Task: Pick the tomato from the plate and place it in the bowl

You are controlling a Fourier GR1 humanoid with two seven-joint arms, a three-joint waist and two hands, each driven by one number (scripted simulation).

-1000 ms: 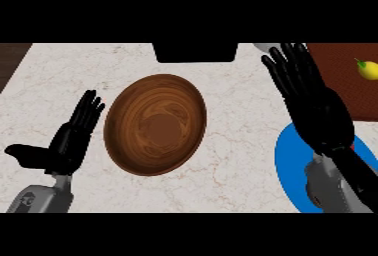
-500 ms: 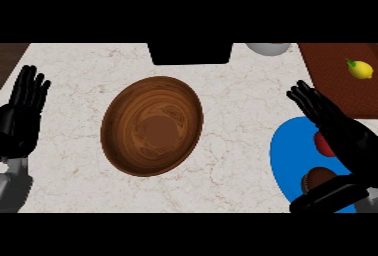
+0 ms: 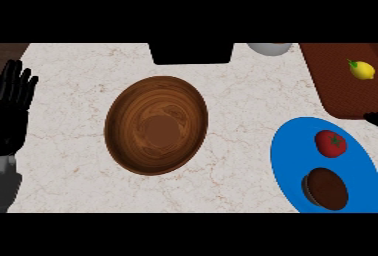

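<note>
A red tomato (image 3: pixel 331 143) with a green stem lies on the upper part of the blue plate (image 3: pixel 290 150) at the right. The wooden bowl (image 3: pixel 156 131) sits in the middle of the counter with nothing in it. My left hand (image 3: pixel 15 107) rests open at the left edge, fingers up, well away from the bowl. Of my right hand (image 3: pixel 372 119) only a black sliver shows at the right edge, just above and to the right of the tomato and apart from it.
A dark brown round object (image 3: pixel 326 188) lies on the plate's lower part. A lemon (image 3: pixel 361 70) sits on a brown board (image 3: pixel 332 85) at the top right. A black block (image 3: pixel 190 52) and a pale dish (image 3: pixel 269 48) stand along the far edge.
My right hand has pulled away to the right, almost out of view, uncovering the tomato and plate. The left hand stays at the left edge.
</note>
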